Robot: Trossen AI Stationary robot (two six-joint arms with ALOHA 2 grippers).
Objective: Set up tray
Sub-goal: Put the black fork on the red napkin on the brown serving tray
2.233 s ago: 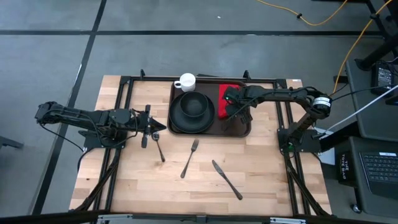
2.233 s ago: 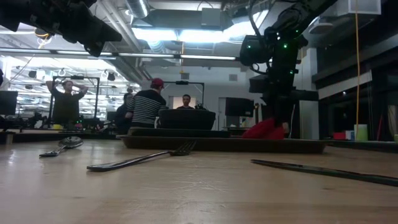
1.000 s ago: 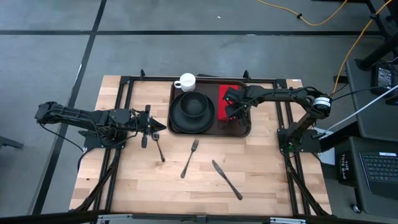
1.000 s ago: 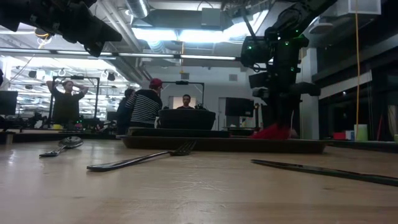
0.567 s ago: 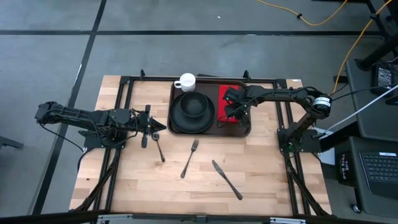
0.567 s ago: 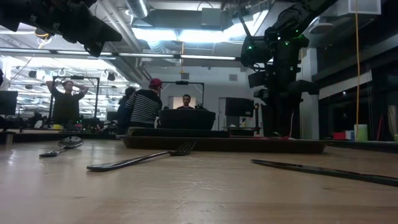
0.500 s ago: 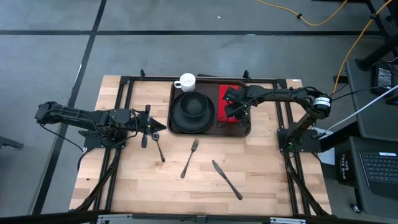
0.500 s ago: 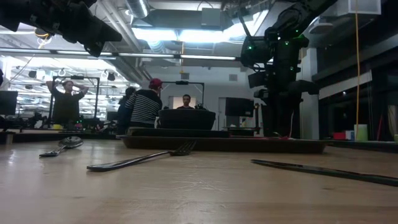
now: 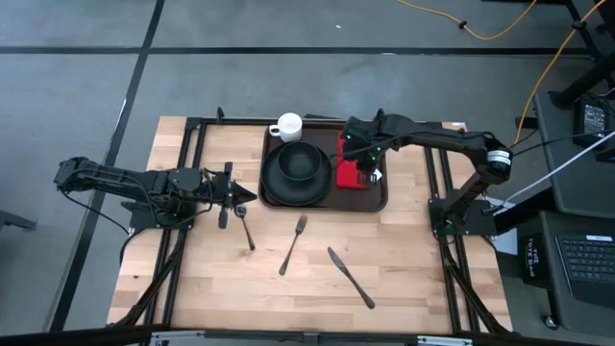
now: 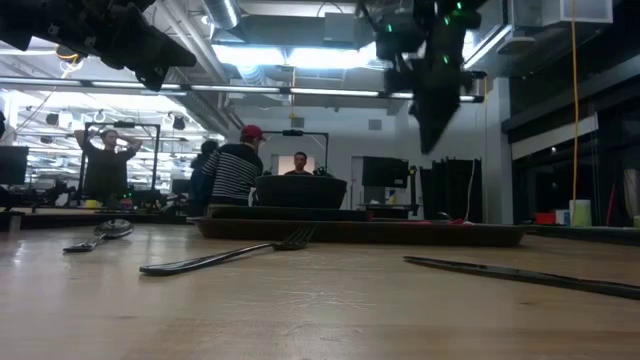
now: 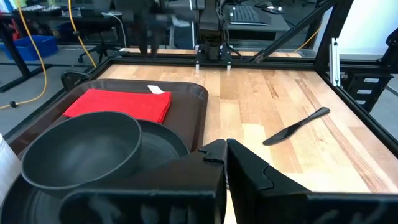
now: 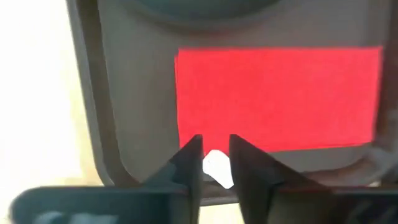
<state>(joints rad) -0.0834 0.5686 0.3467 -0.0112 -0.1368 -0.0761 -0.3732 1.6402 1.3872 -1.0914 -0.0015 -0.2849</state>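
1. We see the tray at the far middle of the wooden surface, its long axis running left to right. It holds a round black plate with a black bowl on it, a white cup at its far left corner, and a flat red napkin on its right end.

2. The right tool hangs above the napkin with nothing in it. In the right wrist view its two dark fingers stand a little apart with a slim gap between them, and through that gap a white tag at the napkin's edge shows. The low view puts this tool well clear of the tray, up in the air.

3. The left tool waits over the surface to the left of the tray, closed and empty. The left wrist view shows its fingers pressed together.

4. Three pieces of cutlery lie off the tray on the near half of the surface: a spoon just beside the left tool, a fork near the middle, and a knife further right.

5. The relation that matters, in our judgement: the cutlery lies on the near side of the tray, with long axes running roughly near to far, the knife slanted.

6. The left arm is nearer the spoon and the right arm nearer the knife; the fork lies between the two.
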